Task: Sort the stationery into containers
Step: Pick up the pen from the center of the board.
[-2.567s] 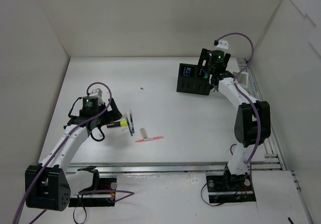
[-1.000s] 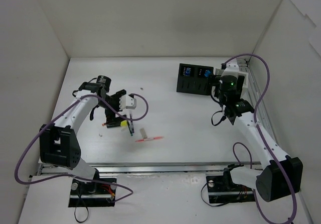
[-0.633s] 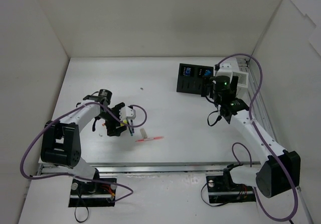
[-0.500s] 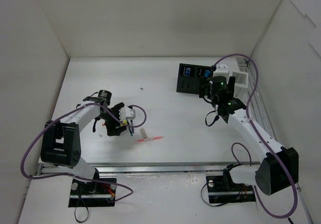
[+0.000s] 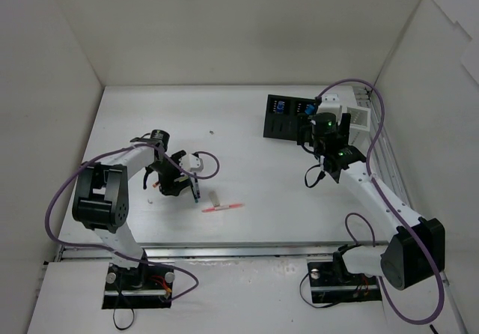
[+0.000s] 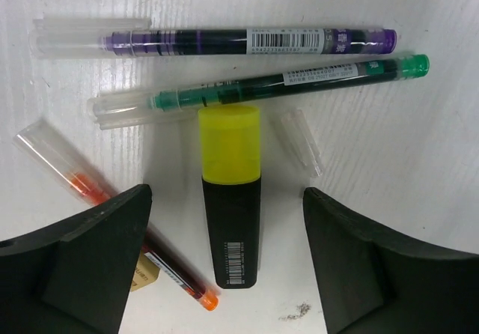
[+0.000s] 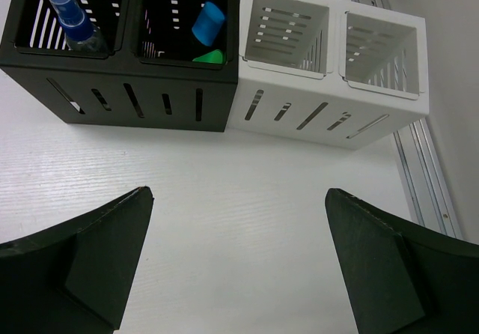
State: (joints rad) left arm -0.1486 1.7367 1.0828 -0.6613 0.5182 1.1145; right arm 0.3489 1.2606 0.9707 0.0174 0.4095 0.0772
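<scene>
On the left, the left gripper [image 6: 224, 233] hangs low over a little pile of pens on the white table [image 5: 247, 147]. Its jaws stand apart, one on each side of the yellow highlighter [image 6: 230, 199], and they do not touch it. Past the highlighter's yellow cap lie a green pen [image 6: 262, 87] and a purple pen [image 6: 217, 40]. A red pen [image 6: 82, 186] lies on one side and a loose clear cap [image 6: 299, 141] on the other. A pale eraser [image 5: 215, 198] sits close by. None of these is in a box yet.

On the right, the right gripper [image 7: 236, 229] hovers in front of the containers, with its jaws wide apart and nothing in them. The black box [image 7: 120, 94] has a clear bottle [image 7: 71, 16] with a blue cap in its left part. Its right part has a blue thing [image 7: 208, 21] and a green thing [image 7: 206, 55]. The two white boxes [image 7: 322, 109] right beside it show nothing inside.

So I think the job has begun, but most of it is left.
</scene>
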